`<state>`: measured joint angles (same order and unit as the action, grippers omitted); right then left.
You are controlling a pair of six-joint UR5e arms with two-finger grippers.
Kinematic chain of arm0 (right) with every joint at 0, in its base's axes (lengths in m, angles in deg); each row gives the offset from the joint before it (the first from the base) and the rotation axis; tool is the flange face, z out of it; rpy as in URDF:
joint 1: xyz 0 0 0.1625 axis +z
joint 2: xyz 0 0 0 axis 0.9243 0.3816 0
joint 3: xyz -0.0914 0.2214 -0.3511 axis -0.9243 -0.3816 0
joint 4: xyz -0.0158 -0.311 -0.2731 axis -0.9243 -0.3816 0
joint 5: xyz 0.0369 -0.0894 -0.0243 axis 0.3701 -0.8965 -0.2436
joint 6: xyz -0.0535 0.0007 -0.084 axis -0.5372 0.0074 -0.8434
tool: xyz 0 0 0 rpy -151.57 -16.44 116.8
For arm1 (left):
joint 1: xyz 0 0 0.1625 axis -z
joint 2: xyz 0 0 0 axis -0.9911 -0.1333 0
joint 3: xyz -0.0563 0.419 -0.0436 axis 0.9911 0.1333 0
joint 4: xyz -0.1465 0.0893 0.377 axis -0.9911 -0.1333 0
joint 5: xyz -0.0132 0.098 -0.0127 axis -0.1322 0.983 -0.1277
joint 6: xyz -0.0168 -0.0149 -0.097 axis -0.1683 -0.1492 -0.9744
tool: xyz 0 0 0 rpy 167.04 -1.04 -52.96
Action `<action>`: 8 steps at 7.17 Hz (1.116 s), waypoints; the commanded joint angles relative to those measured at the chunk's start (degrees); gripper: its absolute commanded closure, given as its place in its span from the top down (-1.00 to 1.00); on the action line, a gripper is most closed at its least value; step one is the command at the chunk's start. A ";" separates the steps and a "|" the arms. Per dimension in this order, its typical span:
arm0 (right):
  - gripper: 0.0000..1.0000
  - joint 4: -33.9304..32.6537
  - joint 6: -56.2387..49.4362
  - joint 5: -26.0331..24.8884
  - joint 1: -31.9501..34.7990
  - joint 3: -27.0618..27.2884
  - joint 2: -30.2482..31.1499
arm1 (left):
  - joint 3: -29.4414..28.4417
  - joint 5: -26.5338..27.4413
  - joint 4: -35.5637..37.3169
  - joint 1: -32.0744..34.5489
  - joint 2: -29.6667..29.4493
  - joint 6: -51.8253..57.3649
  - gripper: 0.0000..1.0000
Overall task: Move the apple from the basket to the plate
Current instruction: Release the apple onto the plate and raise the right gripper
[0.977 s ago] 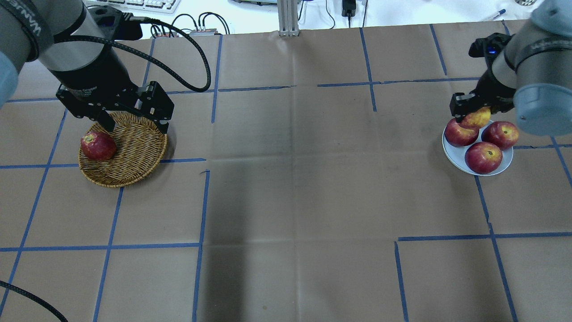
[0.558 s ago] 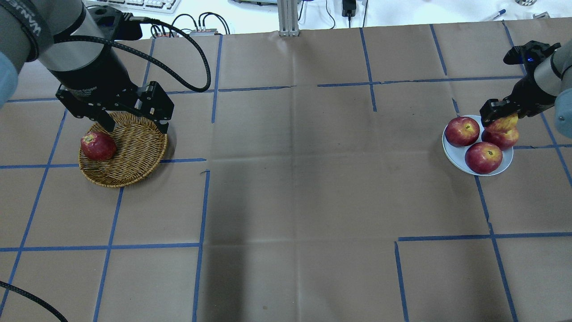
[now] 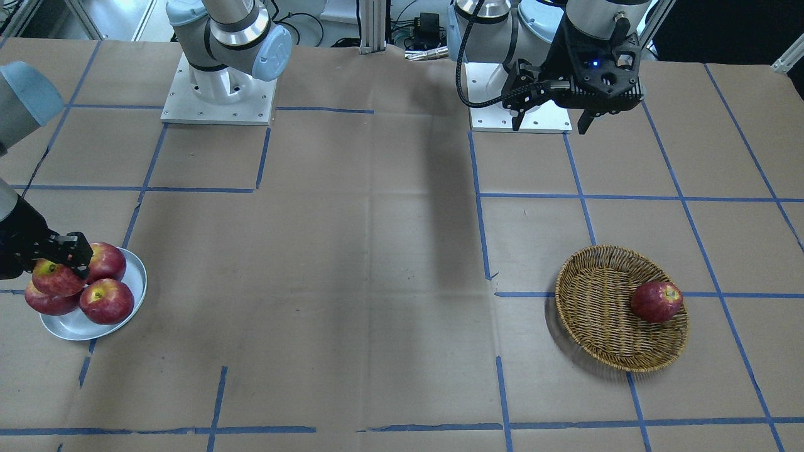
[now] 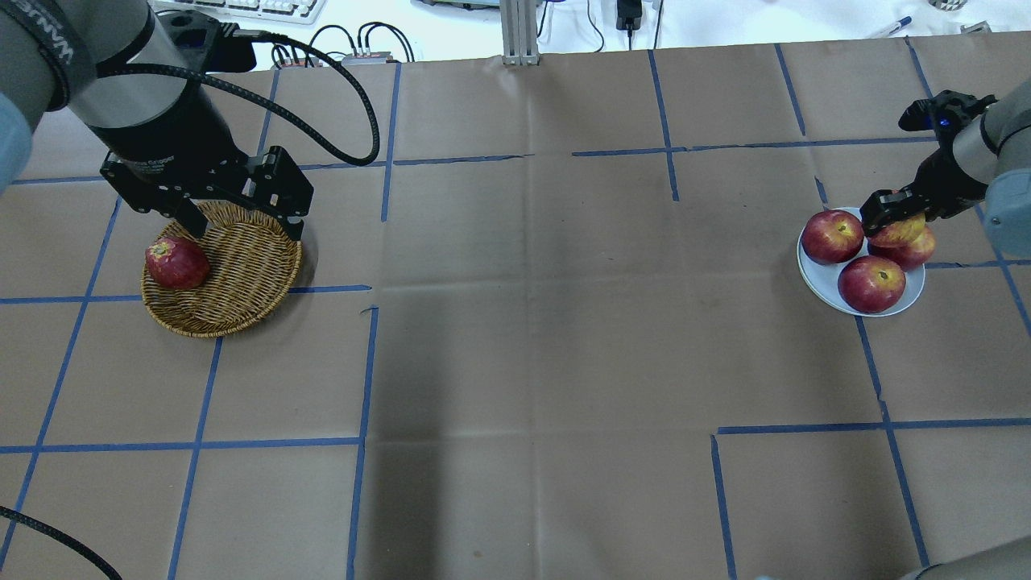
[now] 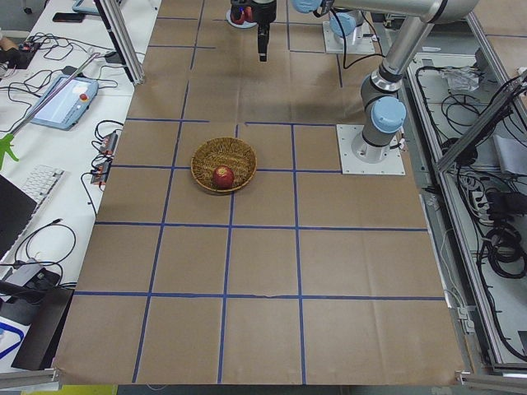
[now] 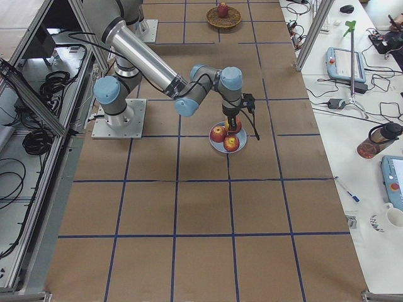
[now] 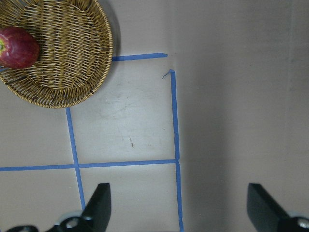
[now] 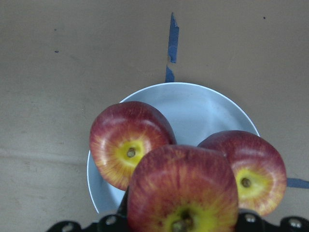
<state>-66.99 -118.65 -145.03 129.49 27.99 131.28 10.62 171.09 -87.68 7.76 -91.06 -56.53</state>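
My right gripper (image 4: 892,216) is shut on the apple (image 4: 900,233), which is pinkish-red with yellow streaks, and holds it over the far right part of the plate (image 4: 815,278). In the right wrist view the apple (image 8: 183,191) fills the lower middle, above the plate (image 8: 193,104). It sits on or just above the darker apples there; I cannot tell which. The basket (image 4: 242,278) stands at the left with one dark red apple (image 4: 177,263) in it. My left gripper (image 4: 242,224) hangs open and empty high above the bare table beside the basket, and the left wrist view shows its fingers (image 7: 99,203) wide apart.
Three dark red apples lie on the plate: one at its left (image 4: 834,236), one at the front (image 4: 871,283), one (image 4: 918,250) partly under the held apple. Blue tape lines cross the brown paper table cover. Cables and a keyboard lie beyond the far edge.
My right gripper has carried the apple rightward from the plate's far left edge to its far right part and come a little lower. The left arm has not moved.
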 commanded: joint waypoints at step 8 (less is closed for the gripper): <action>1.00 1.17 0.76 -1.61 0.48 -1.53 2.18 | 0.00 0.00 0.00 -0.02 -0.09 0.00 0.98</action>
<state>-66.53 -118.41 -146.55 129.60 27.49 131.90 10.62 171.09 -87.68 7.75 -91.14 -56.53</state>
